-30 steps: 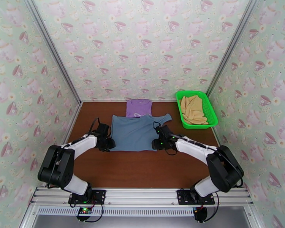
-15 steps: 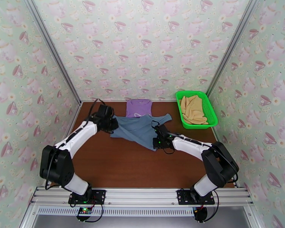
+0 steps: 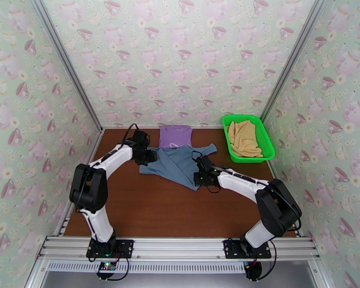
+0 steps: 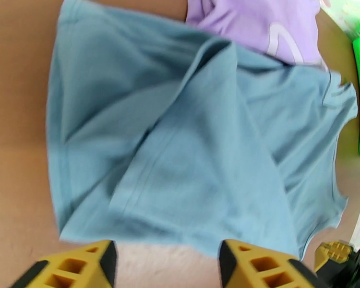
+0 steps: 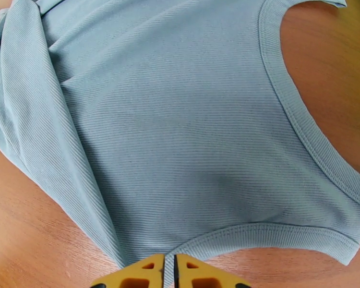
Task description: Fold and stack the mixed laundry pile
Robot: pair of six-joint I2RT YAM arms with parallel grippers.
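Teacup-patterned wallpaper is enclosing a brown table (image 3: 146, 207), where the slate blue-grey garment (image 3: 173, 164) is lying half-folded at the middle. The left gripper (image 4: 165, 258) is hovering at its edge, fingers apart and holding nothing. The right gripper (image 5: 169, 270) is pinching its hem. The lilac garment (image 3: 175, 135), its pale curved print unreadable, is lying just behind; the tan-yellow garment (image 3: 244, 138) is sitting in the green basket (image 3: 226, 133)

Slate-blue garment (image 4: 194, 154), half folded, just beyond spread end effector (image 4: 165, 259)
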